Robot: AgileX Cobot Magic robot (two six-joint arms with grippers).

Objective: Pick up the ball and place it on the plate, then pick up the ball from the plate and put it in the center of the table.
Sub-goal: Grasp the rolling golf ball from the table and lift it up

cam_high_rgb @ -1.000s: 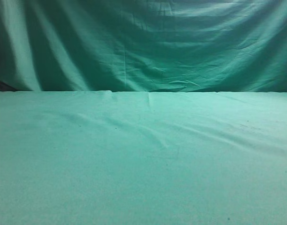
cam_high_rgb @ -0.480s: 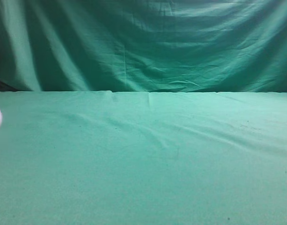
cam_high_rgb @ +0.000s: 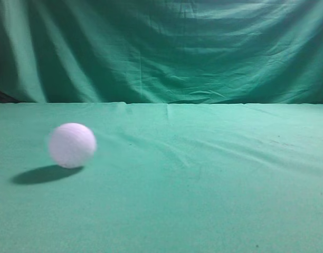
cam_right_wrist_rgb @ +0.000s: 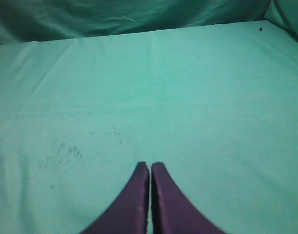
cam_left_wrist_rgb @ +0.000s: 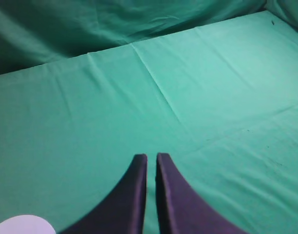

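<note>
The ball (cam_high_rgb: 72,145) is a pale, faintly lilac sphere, blurred, on the left part of the green table (cam_high_rgb: 203,200) in the exterior view, with its shadow to its lower left. A pale rounded shape (cam_left_wrist_rgb: 25,226) is cut off by the bottom left edge of the left wrist view; I cannot tell what it is. My left gripper (cam_left_wrist_rgb: 151,157) is shut with a thin slit between its dark fingers and holds nothing. My right gripper (cam_right_wrist_rgb: 150,165) is shut and empty above bare cloth. Neither gripper shows in the exterior view. The plate is out of view.
A draped green curtain (cam_high_rgb: 161,47) hangs behind the table's back edge. The cloth has shallow wrinkles (cam_high_rgb: 167,150) and small dark specks (cam_right_wrist_rgb: 66,153).
The ball came in from the left edge of the exterior view and has moved right across the table; one second ago it was not in view.
</note>
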